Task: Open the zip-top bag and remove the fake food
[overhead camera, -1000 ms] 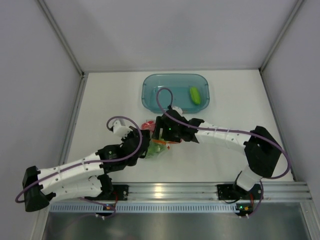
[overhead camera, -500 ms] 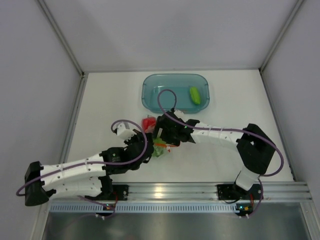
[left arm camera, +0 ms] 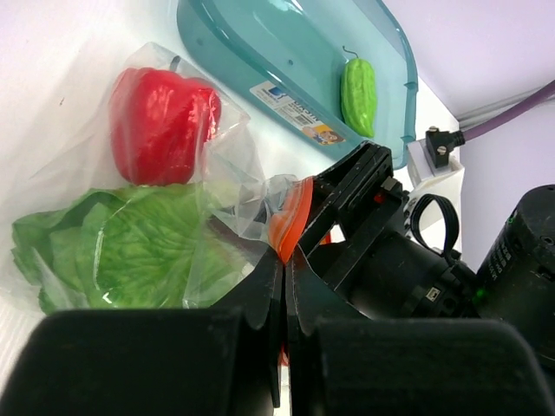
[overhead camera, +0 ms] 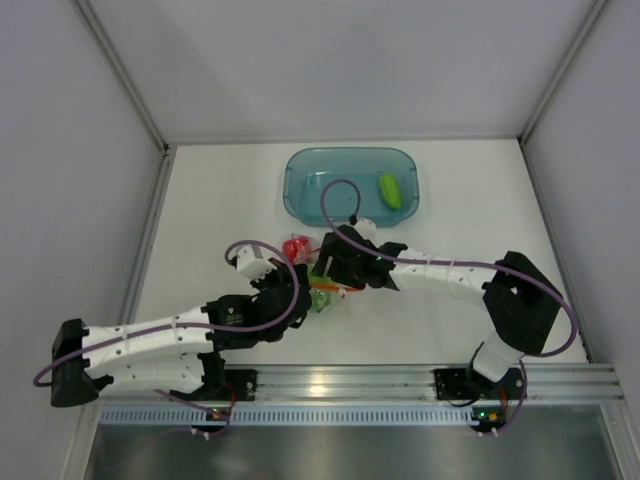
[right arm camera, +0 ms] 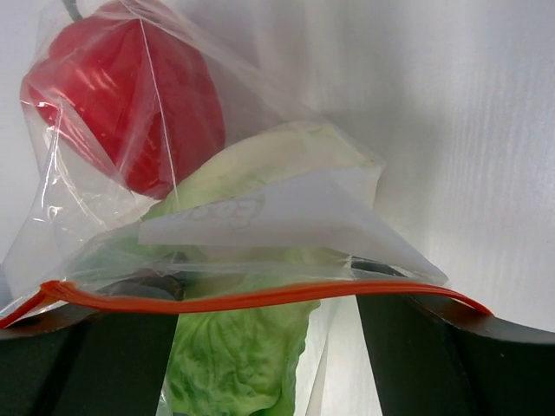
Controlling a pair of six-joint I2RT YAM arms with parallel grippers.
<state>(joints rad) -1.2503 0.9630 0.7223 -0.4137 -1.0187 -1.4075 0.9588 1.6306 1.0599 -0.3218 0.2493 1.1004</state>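
- Top view: the left claw (overhead camera: 300, 292) and the right claw (overhead camera: 326, 268) meet nose to nose over the middle of the desk (overhead camera: 210, 200). The zip-top bag (overhead camera: 318, 296) is bunched between them.
- The red pepper (overhead camera: 293, 248) shows just beyond the left claw and just left of the right claw. A scrap of green cabbage (overhead camera: 320, 303) peeps out on the near side of the right claw.
- Beyond both claws and apart from the bag sits a teal bin (overhead camera: 300, 190). The cucumber (overhead camera: 390, 190) lies in its right part.
- Left wrist view: the left claw's fingers are pressed together, clamped at their tips on the bag's orange-red zip strip (left arm camera: 290, 227).
- From that pinch the bag spreads ahead and to the left of the claw, lying on the desk. The cabbage is nearer and the pepper farther, and both are inside the clear plastic.
- The black body of the right claw faces the left claw from ahead and to the right, close behind the strip. The bin stands farther ahead with the cucumber in it.
- Right wrist view: the right claw's fingers (right arm camera: 104, 364) stand wide apart in the lower corners. The zip strip runs across from one finger to the other, just over their tips.
- Whether those fingers touch the plastic cannot be told.
- The cabbage hangs down between the fingers, and the pepper sits ahead and to the left, wrapped in the bag.
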